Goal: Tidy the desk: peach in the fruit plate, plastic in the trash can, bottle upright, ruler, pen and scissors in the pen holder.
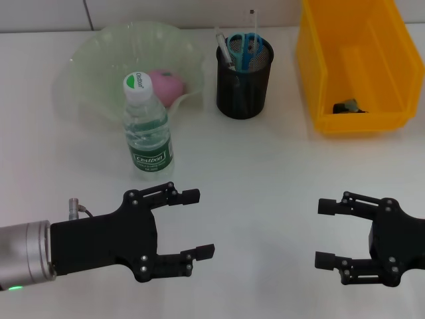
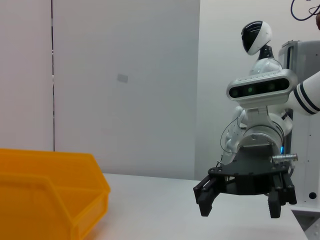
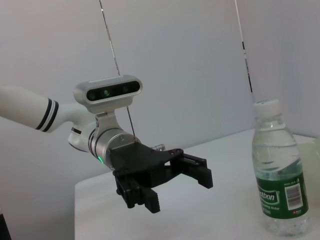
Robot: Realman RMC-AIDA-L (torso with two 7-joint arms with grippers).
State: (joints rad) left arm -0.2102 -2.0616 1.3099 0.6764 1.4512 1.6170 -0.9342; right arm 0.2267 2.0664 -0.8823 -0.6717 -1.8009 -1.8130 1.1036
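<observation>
Head view: your bottle (image 1: 147,126) stands upright by the fruit plate (image 1: 99,60), peach (image 1: 166,86) inside; left gripper (image 1: 192,222) and right gripper (image 1: 325,232) hover wide open over the surface (image 1: 265,166).

Left wrist view: trash can (image 2: 45,192), right gripper (image 2: 240,202) spread.

Right wrist view: bottle (image 3: 277,175), left gripper (image 3: 175,187) spread.

Head view: high, forward-and-down onto the white worktop (image 1: 265,166), near enough to fill the field with it; left gripper (image 1: 198,223) at 7 o'clock, right gripper (image 1: 324,233) at 5 o'clock. Left wrist view: low, level across the worktop, facing the right gripper (image 2: 239,200) and yellow trash can (image 2: 50,195). Right wrist view: low, level, facing the left gripper (image 3: 175,187), bottle (image 3: 279,185) close. Each wrist view shares with the head view the opposite gripper.
</observation>
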